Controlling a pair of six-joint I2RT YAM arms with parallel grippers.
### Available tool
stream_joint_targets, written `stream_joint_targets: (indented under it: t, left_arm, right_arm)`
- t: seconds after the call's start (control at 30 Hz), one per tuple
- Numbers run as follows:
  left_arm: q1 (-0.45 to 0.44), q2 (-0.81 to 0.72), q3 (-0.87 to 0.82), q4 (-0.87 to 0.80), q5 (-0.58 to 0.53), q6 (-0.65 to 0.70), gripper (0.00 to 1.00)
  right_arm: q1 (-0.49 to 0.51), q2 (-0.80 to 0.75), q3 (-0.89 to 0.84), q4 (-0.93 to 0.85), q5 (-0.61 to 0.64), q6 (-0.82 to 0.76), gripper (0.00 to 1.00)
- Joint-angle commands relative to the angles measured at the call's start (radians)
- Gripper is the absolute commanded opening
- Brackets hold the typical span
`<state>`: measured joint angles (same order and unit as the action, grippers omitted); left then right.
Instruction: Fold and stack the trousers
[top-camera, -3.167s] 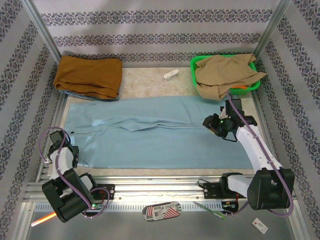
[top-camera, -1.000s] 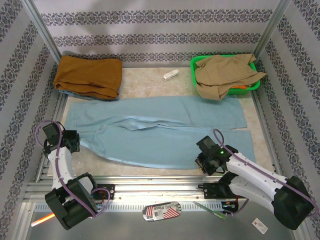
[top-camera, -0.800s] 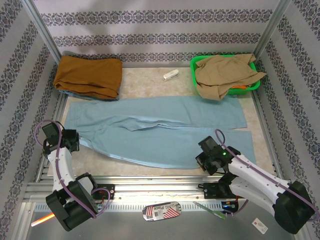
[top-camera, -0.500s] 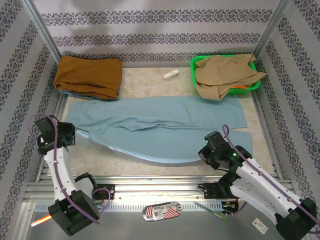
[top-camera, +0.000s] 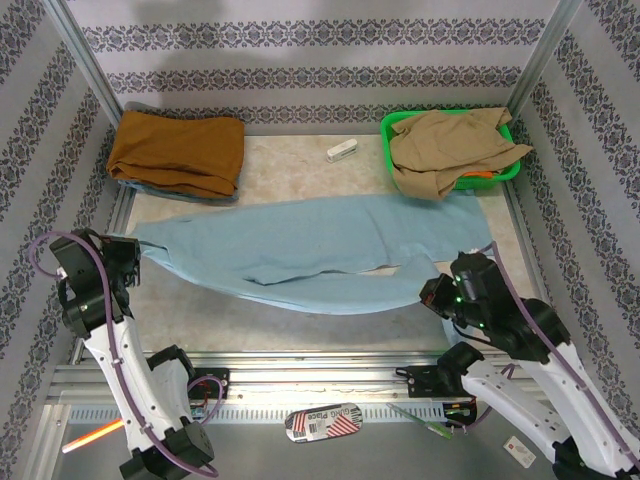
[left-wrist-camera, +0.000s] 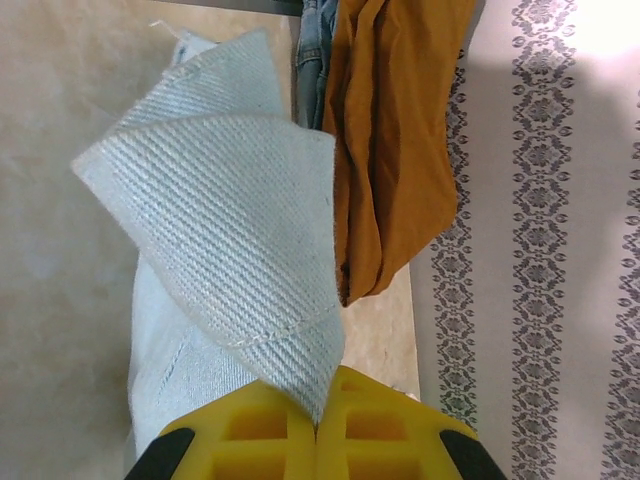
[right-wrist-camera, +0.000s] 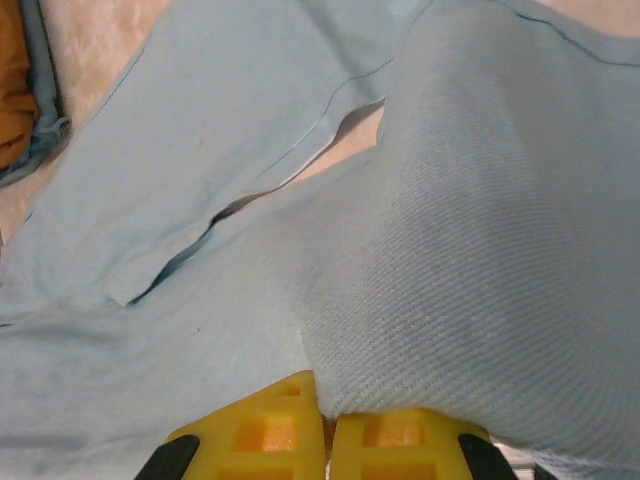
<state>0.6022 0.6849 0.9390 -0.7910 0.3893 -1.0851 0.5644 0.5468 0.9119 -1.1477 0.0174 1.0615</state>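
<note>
Top external view: we see the left gripper (top-camera: 127, 252) and right gripper (top-camera: 433, 293) each clamping the trousers (top-camera: 300, 240), whose thin cloth could slip free if overstretched.

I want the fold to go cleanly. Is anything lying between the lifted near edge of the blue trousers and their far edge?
Nothing visible does. The left gripper and right gripper are shut on the trousers; the small white object lies beyond their far edge, on the table.

Grey damask-striped walls (top-camera: 300, 60) enclose a pale, seemingly marbled tabletop (top-camera: 285, 165).
</note>
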Motion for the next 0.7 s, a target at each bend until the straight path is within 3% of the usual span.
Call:
stream_joint_targets:
  t: [0.0,0.23,0.47,0.6,0.67]
  left_arm:
    - [-0.001,-0.029,0.062,-0.064,0.0,0.004,0.0]
    - [-0.001,-0.045,0.153,-0.161,-0.052,0.068,0.0]
    - [0.001,-0.012,0.06,-0.091,-0.046,0.084,0.0]
    - [0.005,0.071,0.022,-0.016,-0.045,0.103,0.0]
    - [0.007,0.119,0.013,0.033,-0.045,0.096,0.0]
  right_arm:
    - [-0.008,-0.046,0.026,-0.127,-0.01,-0.06,0.0]
    - [-0.008,-0.105,0.067,-0.194,-0.013,-0.091,0.0]
    - [-0.027,0.087,0.082,-0.026,0.034,-0.23,0.0]
    - [-0.138,0.238,0.114,0.092,-0.019,-0.339,0.0]
    - [-0.241,0.311,0.113,0.17,-0.093,-0.383,0.0]
